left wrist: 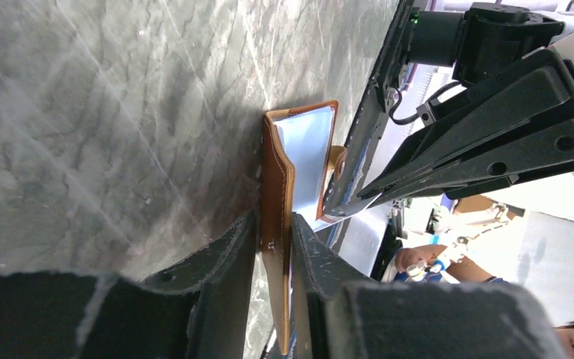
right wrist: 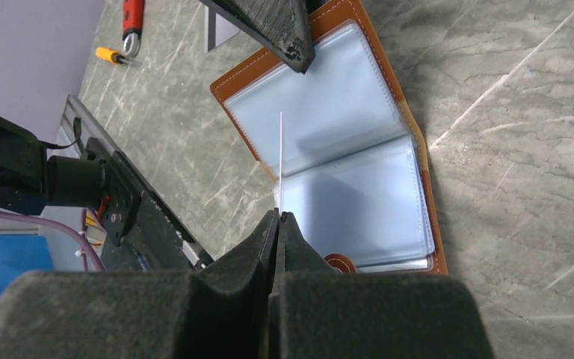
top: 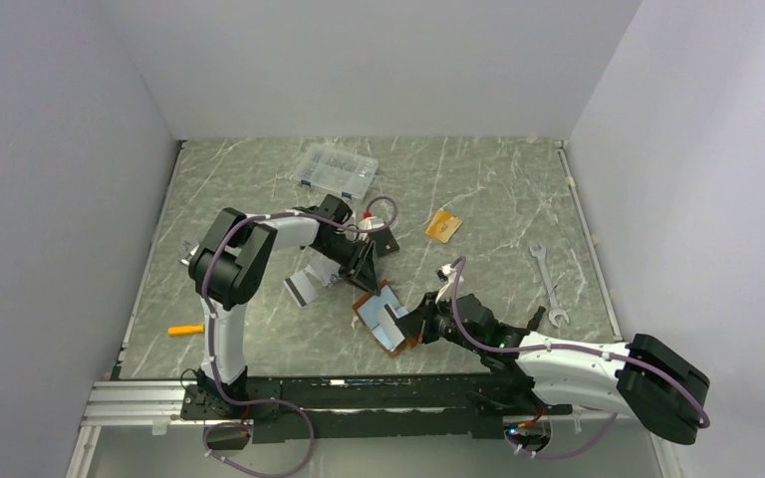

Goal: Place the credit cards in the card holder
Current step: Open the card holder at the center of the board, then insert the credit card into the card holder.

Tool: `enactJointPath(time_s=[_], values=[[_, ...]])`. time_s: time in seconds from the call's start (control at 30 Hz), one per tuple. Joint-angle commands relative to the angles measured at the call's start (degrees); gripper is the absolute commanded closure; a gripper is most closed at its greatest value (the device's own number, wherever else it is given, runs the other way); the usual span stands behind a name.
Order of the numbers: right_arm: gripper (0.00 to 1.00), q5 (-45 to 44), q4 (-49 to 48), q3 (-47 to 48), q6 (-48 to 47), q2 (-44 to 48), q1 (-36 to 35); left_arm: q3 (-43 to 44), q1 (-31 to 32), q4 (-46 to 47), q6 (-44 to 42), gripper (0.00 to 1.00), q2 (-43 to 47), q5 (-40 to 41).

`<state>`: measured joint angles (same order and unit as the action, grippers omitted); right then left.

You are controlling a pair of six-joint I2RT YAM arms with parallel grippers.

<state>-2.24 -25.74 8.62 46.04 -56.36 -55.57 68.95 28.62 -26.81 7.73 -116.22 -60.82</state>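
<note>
Right hand (right wrist: 278, 217) pinches credit card (right wrist: 280, 157); left hand (left wrist: 275, 226) clamps card holder (left wrist: 276, 172)

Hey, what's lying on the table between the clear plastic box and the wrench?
An orange card lies between the clear box and the wrench; the top view shows it.

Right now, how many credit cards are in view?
4: a grey card lying left of the holder, an orange card farther back, a black card behind the holder, and a fourth card pinched edge-on in the right gripper over the holder. Others may be hidden.
</note>
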Motion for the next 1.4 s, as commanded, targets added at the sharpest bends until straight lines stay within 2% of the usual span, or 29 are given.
enactJointPath(time_s=[0.0,0.17,0.33,0.53,0.67,0.83,1.13,1.37], values=[[1.00,0.2,-0.3,-0.4,-0.4,1.0,0.3,2.2,0.5,-1.6,-2.5,0.75,-1.2,0.2],[1.00,-1.2,4.1,-1.4,0.1,5.1,0.5,0.5,0.8,0.0,-1.0,0.91,-2.1,-2.8],[1.00,-2.4,9.9,-1.3,0.9,9.7,1.0,-1.6,2.0,3.8,2.3,0.94,-1.8,-4.7],[1.00,-2.4,14.9,1.2,1.4,7.5,1.1,-3.0,2.7,5.7,4.5,1.00,-0.7,-4.9],[1.00,-3.1,16.6,4.2,1.2,4.8,1.1,-6.5,1.4,12.3,12.4,1.00,2.1,-4.0],[1.00,-7.1,21.9,9.6,-1.6,3.9,1.5,-10.9,-3.1,23.1,22.4,1.00,9.0,3.5],[1.00,-10.7,32.5,22.5,-8.4,-5.3,1.7,-13.9,-2.7,25.1,25.0,1.00,12.4,8.6],[1.00,-17.1,39.1,28.8,-12.0,-11.0,-1.1,-15.4,-2.5,24.3,24.0,1.00,13.6,10.1]])
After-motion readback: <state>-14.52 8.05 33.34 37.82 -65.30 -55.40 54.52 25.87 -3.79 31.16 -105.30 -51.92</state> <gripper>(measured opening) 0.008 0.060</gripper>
